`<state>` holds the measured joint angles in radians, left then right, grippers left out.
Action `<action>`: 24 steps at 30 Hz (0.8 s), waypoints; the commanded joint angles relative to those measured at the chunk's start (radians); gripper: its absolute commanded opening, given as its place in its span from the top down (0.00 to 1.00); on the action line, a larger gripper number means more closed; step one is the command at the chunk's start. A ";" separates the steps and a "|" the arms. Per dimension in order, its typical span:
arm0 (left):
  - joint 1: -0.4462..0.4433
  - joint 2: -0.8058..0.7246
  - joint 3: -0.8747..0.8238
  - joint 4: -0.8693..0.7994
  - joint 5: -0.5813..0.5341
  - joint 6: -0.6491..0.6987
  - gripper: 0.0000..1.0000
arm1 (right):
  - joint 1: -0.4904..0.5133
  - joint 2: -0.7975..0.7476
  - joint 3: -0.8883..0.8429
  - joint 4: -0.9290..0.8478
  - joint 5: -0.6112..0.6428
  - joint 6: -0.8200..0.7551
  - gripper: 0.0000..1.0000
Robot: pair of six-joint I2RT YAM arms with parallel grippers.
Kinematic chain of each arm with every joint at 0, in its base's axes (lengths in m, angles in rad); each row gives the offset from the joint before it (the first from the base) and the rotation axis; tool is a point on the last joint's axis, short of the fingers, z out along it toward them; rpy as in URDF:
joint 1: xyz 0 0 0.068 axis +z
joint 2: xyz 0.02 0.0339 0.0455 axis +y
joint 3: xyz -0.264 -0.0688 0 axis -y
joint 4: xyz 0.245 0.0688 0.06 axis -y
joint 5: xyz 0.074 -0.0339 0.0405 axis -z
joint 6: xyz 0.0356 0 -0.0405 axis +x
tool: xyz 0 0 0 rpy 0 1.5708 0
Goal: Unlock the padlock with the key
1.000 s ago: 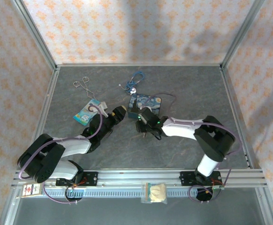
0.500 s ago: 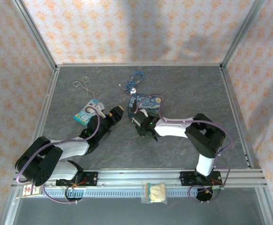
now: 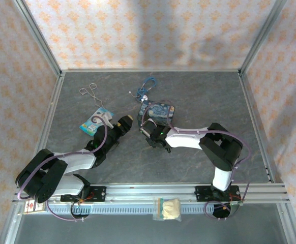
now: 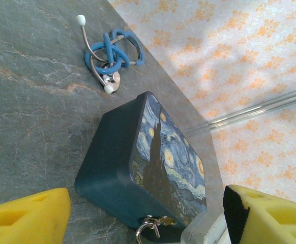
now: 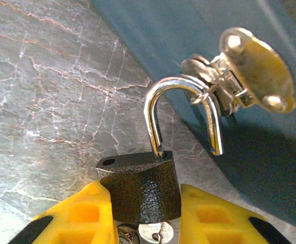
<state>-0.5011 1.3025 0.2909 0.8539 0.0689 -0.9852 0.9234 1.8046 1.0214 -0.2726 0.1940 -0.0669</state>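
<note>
right gripper [image 5: 144, 206] clamped on the padlock [image 5: 143, 188] body, shackle popped open but hooked through the blue box [image 5: 153, 30] latch around its 7 o'clock corner, key [image 5: 155, 232] seemingly in the keyhole, left gripper [image 3: 126, 122] gaping wide, empty

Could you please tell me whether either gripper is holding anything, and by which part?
The right gripper holds the padlock by the two sides of its dark body. The left gripper is open and holds nothing.

starry blue box [image 3: 163, 109] mid-table; blue stethoscope [image 3: 146, 87] behind it; forceps [image 3: 91, 92] far left.
</note>
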 commanded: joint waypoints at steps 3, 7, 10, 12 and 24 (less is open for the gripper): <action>0.011 -0.011 0.005 0.002 -0.005 0.018 0.23 | -0.010 -0.007 0.003 0.014 0.090 -0.215 1.00; 0.012 -0.006 0.004 0.008 0.000 0.014 0.22 | -0.009 -0.049 -0.074 0.132 0.104 -0.342 1.00; 0.013 -0.004 -0.008 0.023 -0.001 0.007 0.22 | -0.009 -0.111 -0.142 0.214 0.066 -0.418 1.00; 0.013 0.004 -0.011 0.033 -0.003 0.009 0.22 | -0.009 -0.154 -0.191 0.264 0.038 -0.455 1.00; 0.086 0.296 0.180 0.130 0.229 0.075 0.23 | -0.024 -0.197 -0.274 0.361 0.032 -0.555 1.00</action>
<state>-0.4187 1.5581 0.4007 0.9108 0.1993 -0.9588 0.9062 1.6196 0.7555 0.0235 0.2134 -0.5800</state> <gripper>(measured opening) 0.771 0.222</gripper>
